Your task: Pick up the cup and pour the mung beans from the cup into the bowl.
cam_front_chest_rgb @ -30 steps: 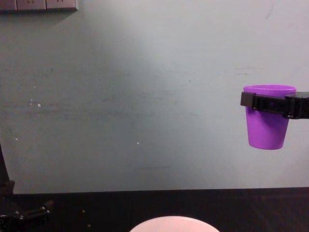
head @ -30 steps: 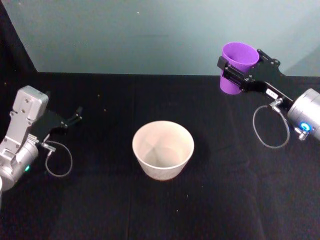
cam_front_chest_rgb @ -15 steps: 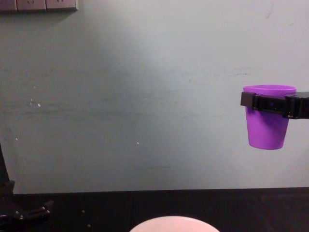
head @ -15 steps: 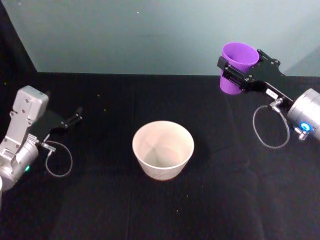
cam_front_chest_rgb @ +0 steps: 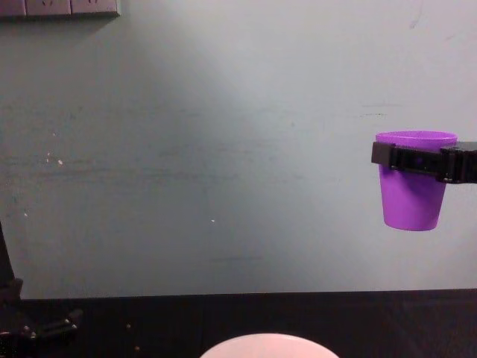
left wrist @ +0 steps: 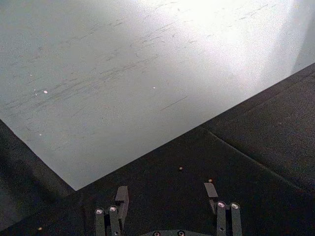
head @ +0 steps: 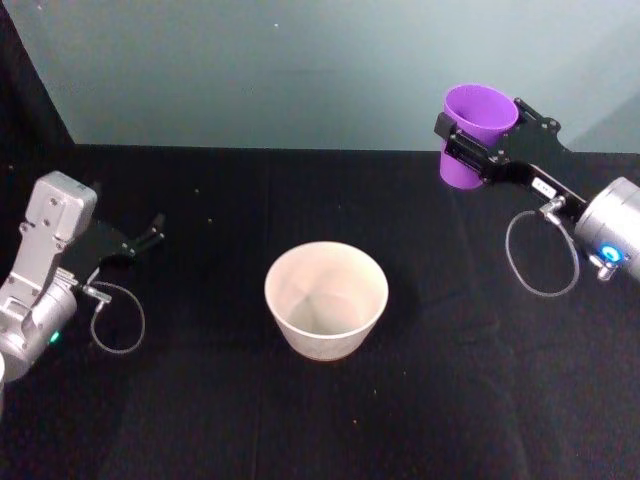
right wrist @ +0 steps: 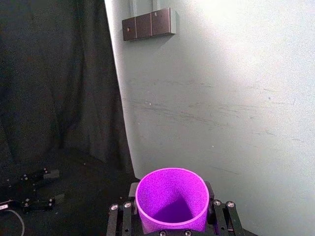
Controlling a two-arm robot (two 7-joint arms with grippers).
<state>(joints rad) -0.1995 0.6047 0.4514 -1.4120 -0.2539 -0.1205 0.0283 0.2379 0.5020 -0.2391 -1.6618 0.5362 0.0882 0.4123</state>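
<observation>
Bench [head: 450,400] under black cloth, pale wall [head: 300,70] behind. Right gripper [head: 478,135] has its jaws clamped round the cup [cam_front_chest_rgb: 412,194] just under the rim — upright, held high, back and right of the bowl [head: 326,298] at centre. Left gripper [left wrist: 166,194] sits low at left — jaws apart, holding nothing.

Robot lab setup, black cloth tabletop [head: 200,420], plain pale backdrop wall [head: 300,70]
</observation>
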